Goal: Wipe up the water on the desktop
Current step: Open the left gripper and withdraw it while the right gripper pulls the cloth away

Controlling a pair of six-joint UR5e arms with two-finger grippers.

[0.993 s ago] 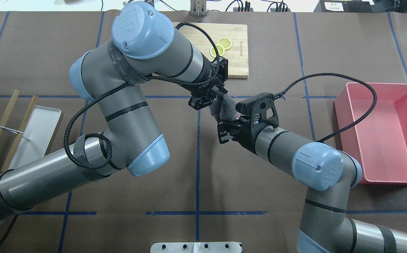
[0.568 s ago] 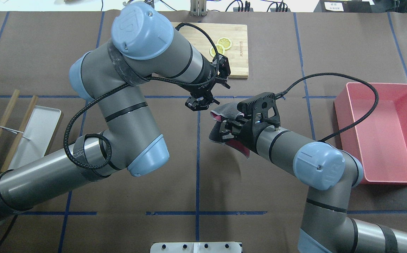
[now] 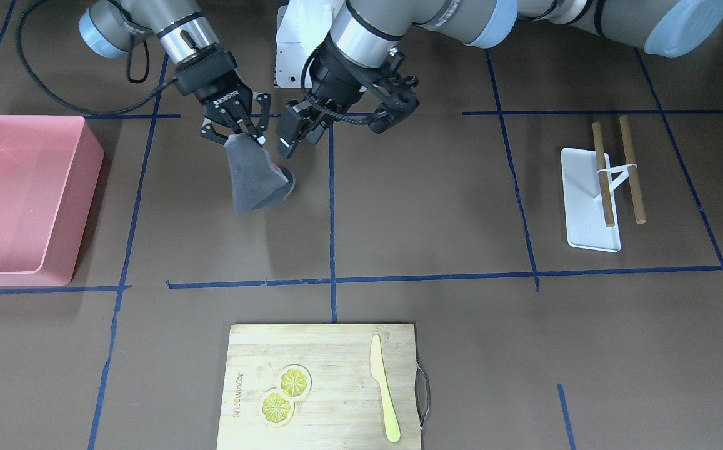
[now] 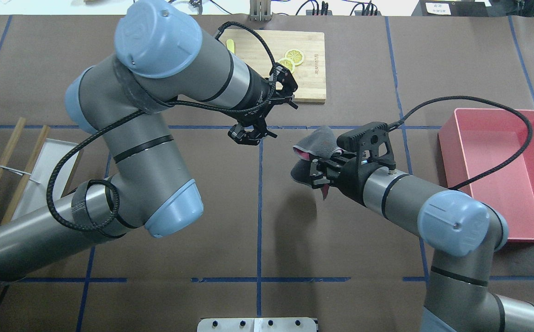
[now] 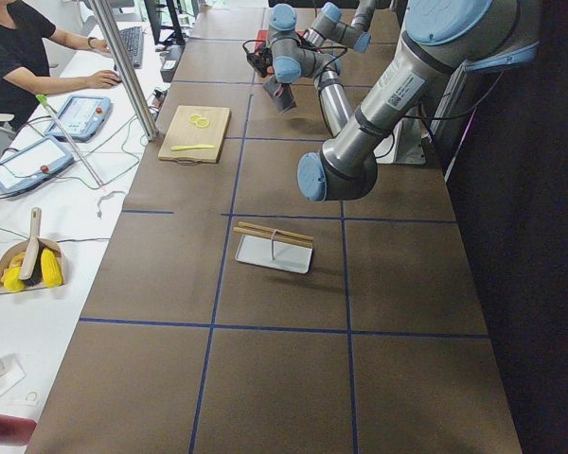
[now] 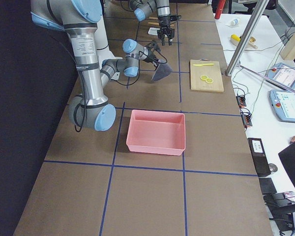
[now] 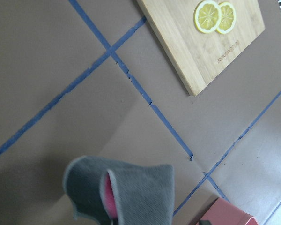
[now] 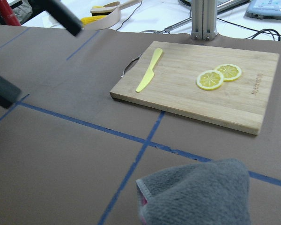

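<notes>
Above the desktop (image 4: 340,240), the left pincer (image 4: 285,121), released, has drawn away from the cloth (image 4: 318,139) the right pincer (image 4: 312,174) clasps.

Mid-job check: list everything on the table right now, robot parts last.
dark-brown desktop with blue tape grid: one, under everything
grey cloth with pink inner side: one, hanging from the right gripper
pink plastic bin: one, robot's right end
light bamboo cutting board: one, far edge from the robot
lemon slices: two, yellow, on the board
yellow plastic knife: one, on the board
small white rectangular tray: one, robot's left end
brown wooden rods: two, at the tray
left gripper: black, fingers open, holding nothing
right gripper: black, fingers shut on the cloth
</notes>
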